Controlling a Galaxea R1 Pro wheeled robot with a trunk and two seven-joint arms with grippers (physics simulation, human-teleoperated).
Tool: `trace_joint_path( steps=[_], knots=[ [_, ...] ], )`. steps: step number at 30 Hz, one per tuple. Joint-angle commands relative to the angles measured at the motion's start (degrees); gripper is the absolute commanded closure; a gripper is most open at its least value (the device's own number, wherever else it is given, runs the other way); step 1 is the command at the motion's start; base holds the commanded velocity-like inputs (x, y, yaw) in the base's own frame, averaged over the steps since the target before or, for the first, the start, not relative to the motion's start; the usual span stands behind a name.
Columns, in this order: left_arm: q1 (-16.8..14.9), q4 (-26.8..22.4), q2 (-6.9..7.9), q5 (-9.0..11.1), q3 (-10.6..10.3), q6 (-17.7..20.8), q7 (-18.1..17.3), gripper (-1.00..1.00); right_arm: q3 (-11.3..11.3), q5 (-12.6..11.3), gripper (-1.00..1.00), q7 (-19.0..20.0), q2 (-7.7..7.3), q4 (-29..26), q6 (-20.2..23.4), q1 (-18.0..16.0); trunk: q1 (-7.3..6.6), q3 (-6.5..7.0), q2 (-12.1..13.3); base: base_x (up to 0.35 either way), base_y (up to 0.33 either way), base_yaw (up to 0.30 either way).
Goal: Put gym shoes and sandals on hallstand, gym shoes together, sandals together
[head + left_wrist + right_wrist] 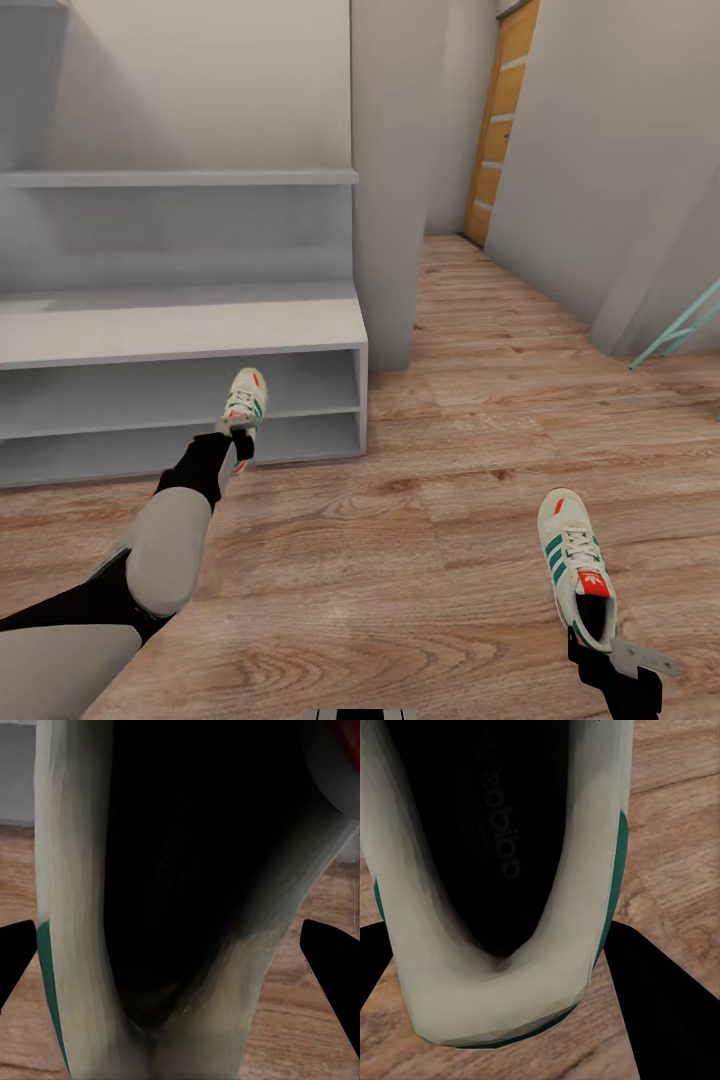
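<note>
From the head camera, the light-grey hallstand stands against the wall with its wide bench top, two low open shelves under it and a higher shelf above. The left arm reaches toward its right end, and the left gripper has one gym shoe clamped at the heel, toe pointing at the hallstand, the shoe hanging right in front of the lower shelves near the hallstand's right-hand corner. It's off the wood-plank corridor floor, though whether its toe is already over a shelf edge I can't tell. Well away from the hallstand, out over the open floor, the right gripper grips the heel of the second gym shoe, white with green stripes and a red-orange tongue tab, toe pointing up the corridor. Beyond the hallstand's corner the corridor runs on to a wooden door.

Over to the left wrist camera: the heel opening of the first gym shoe looms huge, dark inside, pale collar around it, a green sliver on one side. Two black fingertips sit at either edge, pressed in on the heel. Floor planks show behind, plus a grey strip of the hallstand.

Right wrist camera now: the second shoe's heel sits square between the dark fingers, clenched on it, with lettering on the black insole and green trim along the heel. Wood floor shows around it.
</note>
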Motion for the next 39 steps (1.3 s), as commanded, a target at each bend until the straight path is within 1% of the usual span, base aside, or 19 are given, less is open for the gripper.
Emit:
trace_joint_path(
  steps=[1, 2, 3, 5, 8, 20, 27, 33, 39],
  knots=[
    [-0.1, -0.1, -0.08, -0.1, -0.1, 0.5, 0.0, 1.00, -0.1, 0.4, 1.00, -0.2, 0.01, 0.0, -0.2, 0.0, -0.01, -0.05, 0.0, 0.000, 0.000, 0.000],
    [-0.2, -0.1, -0.09, -0.1, -0.4, 0.8, 0.0, 1.00, -0.1, 0.4, 1.00, -0.2, 0.01, 0.0, -0.2, 0.0, -0.01, -0.05, 0.0, 0.000, 0.000, 0.000],
    [-0.2, -0.1, -0.12, -0.1, -1.3, 9.8, 0.0, 1.00, -0.1, 0.4, 1.00, -0.2, 0.00, 0.0, -0.2, 0.0, -0.01, -0.05, 0.0, 0.000, 0.000, 0.000],
    [-0.3, -0.2, -0.10, 0.0, -2.2, 10.5, -0.1, 1.00, -0.1, 0.4, 1.00, -0.2, 0.00, 0.0, -0.2, 0.0, -0.01, -0.05, 0.0, 0.000, 0.000, 0.000],
    [-0.4, -0.2, -0.08, 0.0, -2.8, 11.6, -0.1, 1.00, -0.1, 0.3, 1.00, -0.2, 0.04, 0.0, -0.2, 0.0, -0.01, -0.05, 0.0, 0.000, 0.000, 0.000],
    [-0.9, -0.3, -0.08, 0.1, -3.2, 12.8, -0.1, 1.00, -0.1, 0.3, 1.00, -0.2, 0.04, 0.0, -0.2, 0.0, -0.01, -0.05, 0.0, 0.000, 0.000, 0.000],
    [-2.0, -0.3, -0.07, 0.0, -3.2, 15.0, -0.1, 1.00, -0.1, 0.3, 1.00, -0.2, 0.04, 0.0, -0.2, 0.0, 0.17, -1.84, -0.1, 0.000, 0.000, 0.000],
    [-2.6, -0.6, -0.05, 0.0, -3.2, 15.4, -0.1, 1.00, -0.1, 0.3, 1.00, -0.2, 0.08, 0.0, -0.2, 0.0, 0.33, -3.65, -0.2, 0.000, 0.000, 0.000],
    [-3.0, -1.8, -0.04, 0.0, -3.2, 15.5, -0.1, 1.00, -0.1, 0.3, 1.00, -0.2, 0.09, 0.0, -0.2, 0.0, 0.33, -3.91, -0.2, 0.000, 0.000, 0.000]
  ],
)
